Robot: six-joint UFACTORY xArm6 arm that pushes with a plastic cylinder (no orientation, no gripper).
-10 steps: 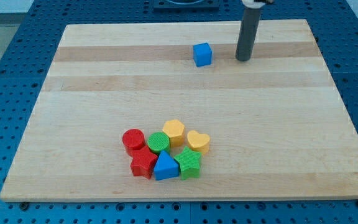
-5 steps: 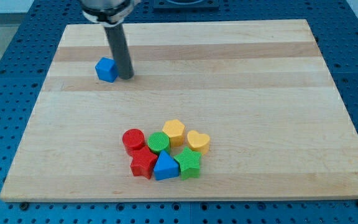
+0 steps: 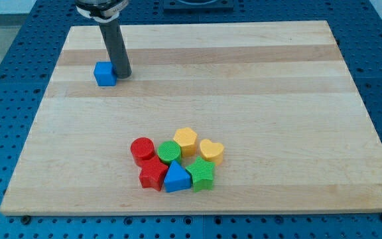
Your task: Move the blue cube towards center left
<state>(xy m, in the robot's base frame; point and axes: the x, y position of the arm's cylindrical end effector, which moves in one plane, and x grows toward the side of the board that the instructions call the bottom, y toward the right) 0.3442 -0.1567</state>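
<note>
The blue cube [image 3: 104,74] sits on the wooden board [image 3: 277,99] near its left edge, in the upper part of the view. My tip [image 3: 123,75] rests on the board right against the cube's right side, touching it. The dark rod rises from there to the view's top.
A cluster of blocks lies at the board's lower middle: a red cylinder [image 3: 142,150], a green cylinder [image 3: 169,153], a yellow block [image 3: 186,140], a yellow heart [image 3: 211,151], a red block [image 3: 154,175], a blue triangle [image 3: 176,178] and a green block [image 3: 201,174].
My tip swept from the upper right across to the left, pushing the blue cube from the top middle to near the left edge. The cluster has not moved.
</note>
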